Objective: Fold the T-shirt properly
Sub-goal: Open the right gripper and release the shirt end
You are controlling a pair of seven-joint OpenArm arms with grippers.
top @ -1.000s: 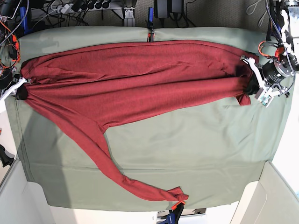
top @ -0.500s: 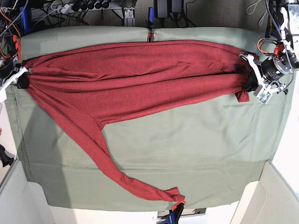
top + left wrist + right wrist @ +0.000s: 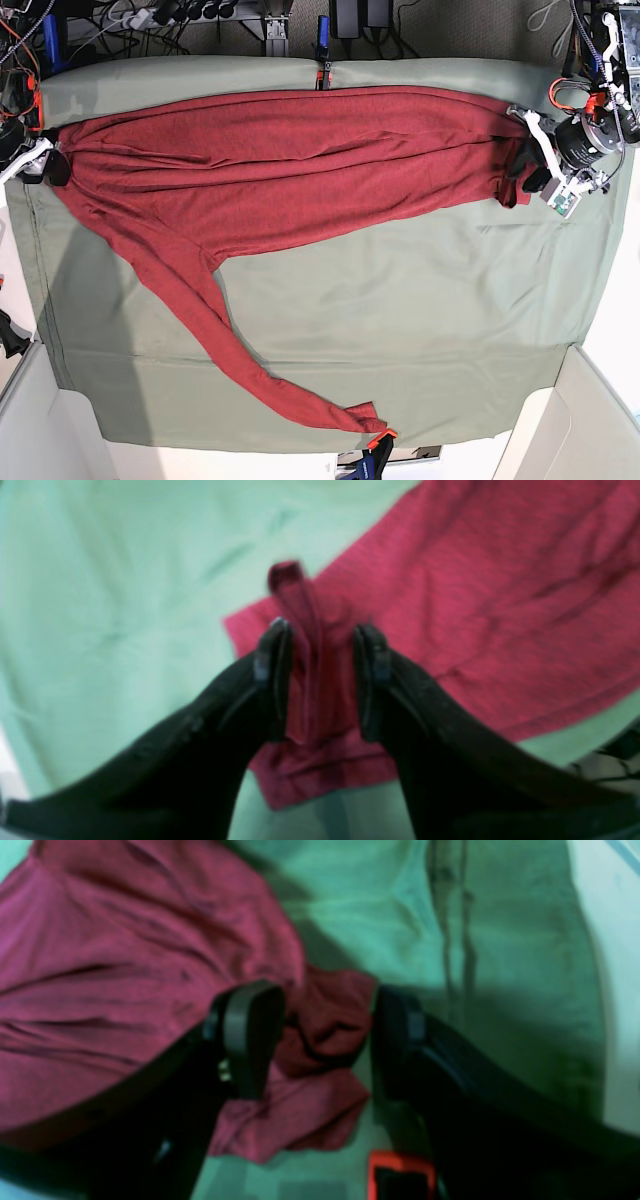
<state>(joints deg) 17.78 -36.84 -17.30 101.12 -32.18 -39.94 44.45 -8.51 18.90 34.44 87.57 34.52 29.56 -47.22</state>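
The dark red T-shirt (image 3: pixel 290 165) lies stretched across the back half of the table, bunched into long folds. One long sleeve (image 3: pixel 215 320) trails down to the front edge. My left gripper (image 3: pixel 524 170) is at the shirt's right end and is open around a fold of red cloth, seen in the left wrist view (image 3: pixel 322 645). My right gripper (image 3: pixel 45 165) is at the shirt's left end and is open around a bunch of red cloth, seen in the right wrist view (image 3: pixel 325 1035). The shirt (image 3: pixel 475 605) (image 3: pixel 125 965) fills much of both wrist views.
The pale sage-green table cloth (image 3: pixel 430 290) covers the table. A clamp (image 3: pixel 323 62) holds it at the back edge and another clamp (image 3: pixel 375 448) at the front edge, by the sleeve's cuff. White bins stand at the front corners (image 3: pixel 590 420). Cables hang behind the table.
Both grippers have moved toward the table's back edge, carrying the shirt's ends with them. The shirt's body lies farther back and the sleeve cuff has slid slightly left.
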